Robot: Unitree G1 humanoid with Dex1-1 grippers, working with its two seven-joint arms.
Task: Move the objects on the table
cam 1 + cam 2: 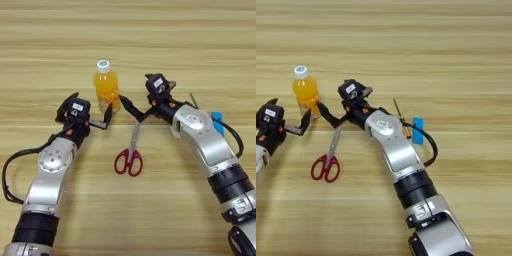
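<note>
The orange-juice bottle (106,86) stands upright with its white cap on, in the middle of the wooden table (150,30). My left gripper (91,109) is open just left of the bottle, one fingertip close to its base. Open too, my right gripper (148,96) has its lower finger reaching toward the bottle's right side, over the blade tips of the red-handled scissors (130,157). The scissors lie closed, handles toward me. The thin screwdriver (400,116) and the blue block (418,130) lie right of the right forearm. The glue stick is out of view.
Both silver forearms slant in from the bottom corners, the right one with a black cable (431,145) looping beside the blue block. Bare wood stretches behind the bottle.
</note>
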